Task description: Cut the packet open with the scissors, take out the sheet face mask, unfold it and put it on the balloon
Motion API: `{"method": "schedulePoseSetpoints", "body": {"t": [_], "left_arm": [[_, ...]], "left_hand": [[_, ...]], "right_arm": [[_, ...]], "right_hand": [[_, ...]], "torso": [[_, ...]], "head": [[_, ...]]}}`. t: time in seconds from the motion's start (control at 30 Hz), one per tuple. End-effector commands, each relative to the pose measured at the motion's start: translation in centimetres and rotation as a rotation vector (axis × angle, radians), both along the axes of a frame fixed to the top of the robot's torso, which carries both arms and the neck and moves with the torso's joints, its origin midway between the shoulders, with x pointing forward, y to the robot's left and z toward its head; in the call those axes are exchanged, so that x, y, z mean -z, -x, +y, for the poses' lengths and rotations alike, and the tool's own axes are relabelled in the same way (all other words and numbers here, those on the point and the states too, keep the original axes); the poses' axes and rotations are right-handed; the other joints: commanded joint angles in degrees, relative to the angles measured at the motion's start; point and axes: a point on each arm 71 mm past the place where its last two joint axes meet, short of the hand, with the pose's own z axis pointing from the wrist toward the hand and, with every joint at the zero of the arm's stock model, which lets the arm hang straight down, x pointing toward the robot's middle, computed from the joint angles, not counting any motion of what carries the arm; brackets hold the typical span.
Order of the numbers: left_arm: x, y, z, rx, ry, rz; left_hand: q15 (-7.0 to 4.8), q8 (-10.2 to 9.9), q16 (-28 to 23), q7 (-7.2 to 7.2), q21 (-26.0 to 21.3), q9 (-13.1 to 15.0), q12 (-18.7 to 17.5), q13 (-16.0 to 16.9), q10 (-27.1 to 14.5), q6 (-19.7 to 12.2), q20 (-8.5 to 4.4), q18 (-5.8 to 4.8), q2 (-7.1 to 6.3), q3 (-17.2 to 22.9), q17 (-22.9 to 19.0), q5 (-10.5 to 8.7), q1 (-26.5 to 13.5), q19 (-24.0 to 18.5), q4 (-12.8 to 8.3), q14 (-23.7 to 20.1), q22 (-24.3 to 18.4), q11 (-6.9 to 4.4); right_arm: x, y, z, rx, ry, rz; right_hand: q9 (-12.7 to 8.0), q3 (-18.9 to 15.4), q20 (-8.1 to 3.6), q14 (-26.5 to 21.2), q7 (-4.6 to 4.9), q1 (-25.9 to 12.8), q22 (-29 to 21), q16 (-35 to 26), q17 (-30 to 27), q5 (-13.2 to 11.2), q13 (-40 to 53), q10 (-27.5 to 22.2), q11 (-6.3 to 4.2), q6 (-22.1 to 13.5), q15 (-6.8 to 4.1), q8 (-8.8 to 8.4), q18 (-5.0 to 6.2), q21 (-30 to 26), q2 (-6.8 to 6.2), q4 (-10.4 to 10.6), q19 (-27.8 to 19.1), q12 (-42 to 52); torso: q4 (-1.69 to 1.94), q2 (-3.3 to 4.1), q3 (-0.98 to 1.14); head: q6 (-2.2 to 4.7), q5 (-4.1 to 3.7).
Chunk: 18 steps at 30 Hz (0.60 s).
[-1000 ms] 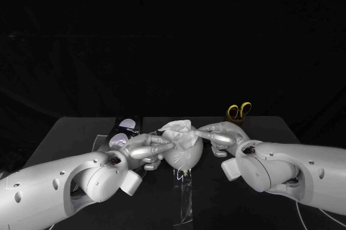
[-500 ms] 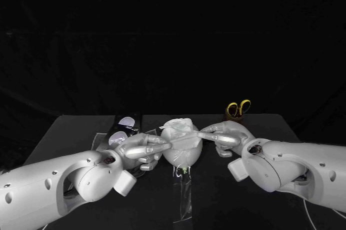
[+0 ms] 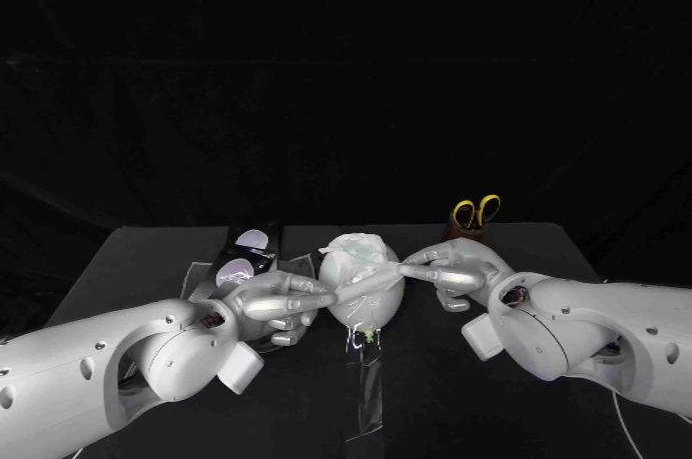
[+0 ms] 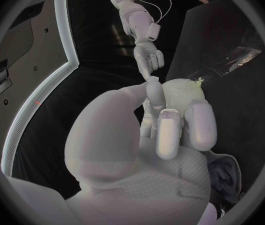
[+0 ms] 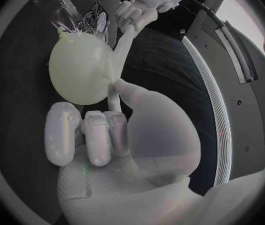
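Sheet face mask [image 3: 358, 249] caps the balloon [image 3: 372, 307]; left robot hand [image 3: 281, 301] and right robot hand [image 3: 450, 269] touch it, cannot tell if gripping

The glossy white left arm [image 3: 101, 367] and matching glossy white right arm [image 3: 599, 324] have rounded, bulbous shells dotted with small dark round screw recesses. A thin white cable [image 3: 622, 407] runs beside the right arm. Past a dark wrist joint, the silver metallic left hand [image 3: 281, 299] and silver metallic right hand [image 3: 450, 269] have smooth, round-tipped fingers and finely mesh-textured palms.
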Motion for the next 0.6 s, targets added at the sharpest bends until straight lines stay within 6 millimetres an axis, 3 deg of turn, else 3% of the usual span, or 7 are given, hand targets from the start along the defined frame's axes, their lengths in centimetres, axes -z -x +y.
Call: {"method": "schedulePoseSetpoints", "body": {"t": [0.03, 0.6], "left_arm": [[0.4, 0.6, -0.2, 0.088, -0.045, 0.025], [1.0, 2.0, -0.9, 0.229, -0.049, 0.058]], "left_hand": [[-0.26, 0.4, 0.3, 0.0, 0.3, 6.4, -0.2, 0.0, 1.2, -0.1, -0.4, -0.76, 0.46, 1.0, 8.8, 0.17, -0.4, 0.0, -0.5, 4.2, 0.1, -0.98], [-0.26, 0.5, 0.3, 0.0, 0.4, 6.6, -0.3, 0.1, 1.2, -0.1, -0.4, -0.78, 0.24, 1.6, 8.8, 0.17, -0.7, 0.0, -1.0, 4.2, 0.2, -0.99]], "right_arm": [[-0.1, 0.0, -0.2, -0.014, 0.029, -0.028], [-0.2, 0.7, -0.1, -0.053, 0.058, -0.039]], "right_hand": [[1.2, 0.8, 0.1, 6.1, -0.04, 0.2, 11.4, 0.2, 15.1, 0.3, 15.1, 6.0, -0.4, 0.5, -0.23, 0.16, 0.21, -0.2, 0.51, -0.8, 0.4, 0.2], [1.3, 0.9, 0.1, 6.1, -0.02, 0.2, 11.4, 0.2, 15.1, 0.3, 15.1, 6.0, -0.38, 0.4, -0.22, 0.2, 0.23, -0.3, 0.34, -1.0, 0.4, 0.2]], "torso": [[0.03, 0.02, -0.04], [0.02, -0.05, 0.0]], "head": [[-0.38, -0.01], [-1.05, -0.11]]}}
